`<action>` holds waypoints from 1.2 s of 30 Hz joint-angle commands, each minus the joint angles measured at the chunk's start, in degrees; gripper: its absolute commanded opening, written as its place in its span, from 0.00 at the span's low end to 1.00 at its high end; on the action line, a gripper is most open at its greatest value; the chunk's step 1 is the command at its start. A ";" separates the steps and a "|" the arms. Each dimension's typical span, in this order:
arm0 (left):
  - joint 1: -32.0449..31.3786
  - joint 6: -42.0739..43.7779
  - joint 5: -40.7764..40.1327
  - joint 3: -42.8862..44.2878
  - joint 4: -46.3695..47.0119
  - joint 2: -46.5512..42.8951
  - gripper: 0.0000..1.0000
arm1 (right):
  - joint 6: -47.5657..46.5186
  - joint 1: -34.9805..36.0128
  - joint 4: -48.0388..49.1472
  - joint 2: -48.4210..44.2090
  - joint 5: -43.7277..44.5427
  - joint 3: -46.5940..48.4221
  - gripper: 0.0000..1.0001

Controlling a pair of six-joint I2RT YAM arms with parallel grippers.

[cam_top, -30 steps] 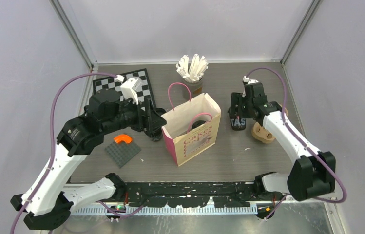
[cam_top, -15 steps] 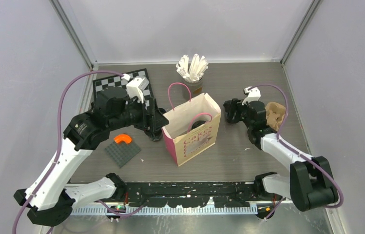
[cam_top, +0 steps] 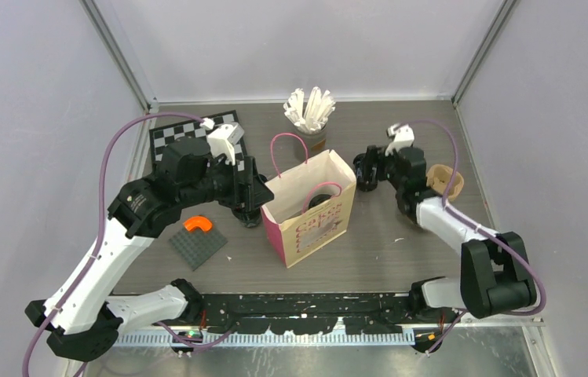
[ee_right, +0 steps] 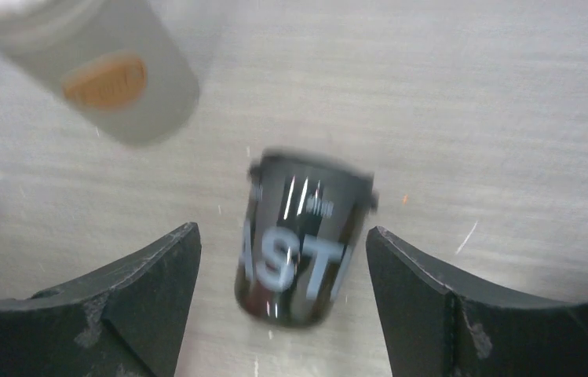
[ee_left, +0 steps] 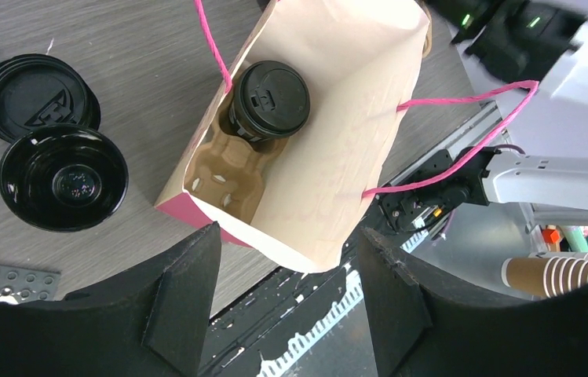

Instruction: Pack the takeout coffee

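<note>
STEP: your second cup, one to pack | loose cup (ee_right: 294, 243): low centre of right wrist view, blurred | right hand (ee_right: 283, 232): fingers wide astride it, grip unclear | left hand (ee_left: 286, 239): wide open, empty, over bag (cam_top: 314, 216) mid-frame | packed cup (ee_left: 269, 100): sat in carrier (ee_left: 224, 169) inside | NEXT: you needed a sure, upright hold | desk (cam_top: 400, 247): grey woodgrain; walls (cam_top: 290, 47) plain grey

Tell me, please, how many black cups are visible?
3: a lidded cup in the carrier inside the pink bag; a lidless cup on the table beside it; a lettered cup between the right gripper's fingers. Others may hide.
</note>
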 commanded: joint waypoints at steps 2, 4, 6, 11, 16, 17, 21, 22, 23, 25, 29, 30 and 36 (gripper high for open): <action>0.13 0.40 -0.75 0.03 0.17 -0.97 0.66 | 8.62 -1.16 -30.89 5.54 1.47 25.57 0.83; 0.15 0.51 -1.07 0.12 0.06 -1.39 0.66 | 11.79 -1.24 -38.03 9.11 1.58 31.49 0.88; 0.15 0.46 -1.45 0.27 -0.02 -1.88 0.66 | 14.97 -1.20 -44.73 12.27 3.72 36.55 0.91; 0.15 0.43 -2.60 1.04 -1.51 -3.13 0.66 | 16.36 -2.06 -67.25 23.46 1.86 55.09 0.91; 0.13 0.48 -4.01 1.59 -3.64 -4.66 0.66 | 15.08 -2.22 -89.75 36.83 0.45 75.86 0.92; 0.12 0.37 -4.25 1.55 -3.90 -5.00 0.66 | 15.02 -2.28 -92.05 39.15 0.47 79.02 0.92; 0.15 0.20 -5.09 1.46 -4.89 -6.22 0.66 | 15.56 -2.39 -96.70 43.90 4.23 84.72 0.94; 0.15 0.25 -5.24 1.47 -5.13 -6.53 0.66 | 15.54 -2.41 -98.16 45.24 4.92 86.20 0.94; 0.14 0.23 -5.44 1.53 -5.36 -6.76 0.66 | 15.38 -2.38 -100.33 46.37 5.33 87.37 0.94; 0.15 0.23 -5.74 1.47 -5.56 -7.00 0.66 | 14.71 -2.39 -102.23 47.76 5.60 88.63 0.94; 0.15 0.01 -5.88 0.43 -4.87 -7.52 0.66 | 13.59 -2.35 -101.05 48.63 2.90 87.48 0.94; 0.14 -0.04 -5.90 0.14 -4.66 -7.51 0.66 | 13.35 -2.36 -100.89 49.20 2.52 87.63 0.94; 0.15 0.05 -5.48 0.14 -3.90 -6.69 0.67 | 13.34 -2.70 -100.06 53.17 -0.77 88.72 0.94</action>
